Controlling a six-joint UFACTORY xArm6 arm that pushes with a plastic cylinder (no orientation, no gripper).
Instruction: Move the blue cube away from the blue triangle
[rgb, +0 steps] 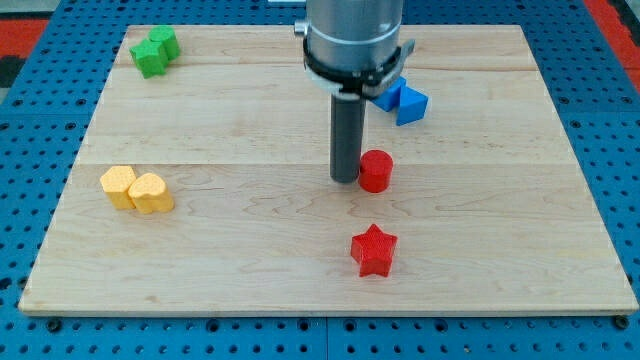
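Wooden surface (250, 250) lies on a blue perforated bench. Lowest in the frame we see the red star (374, 251), then two yellow blocks (136, 189) at left. Our tip (346, 180) touches the red cylinder (375, 171) at centre. We have no jaws, only a rod. Higher, right of centre, the blue triangle touches the blue cube, which the arm partly hides. Green blocks (155, 50) sit upper left. We think a careless push could drag both blue pieces together.

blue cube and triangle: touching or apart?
Touching, as far as shows. The blue cube sits against the blue triangle with no board visible between them; the arm hides part of the cube. My tip is beside the red cylinder.
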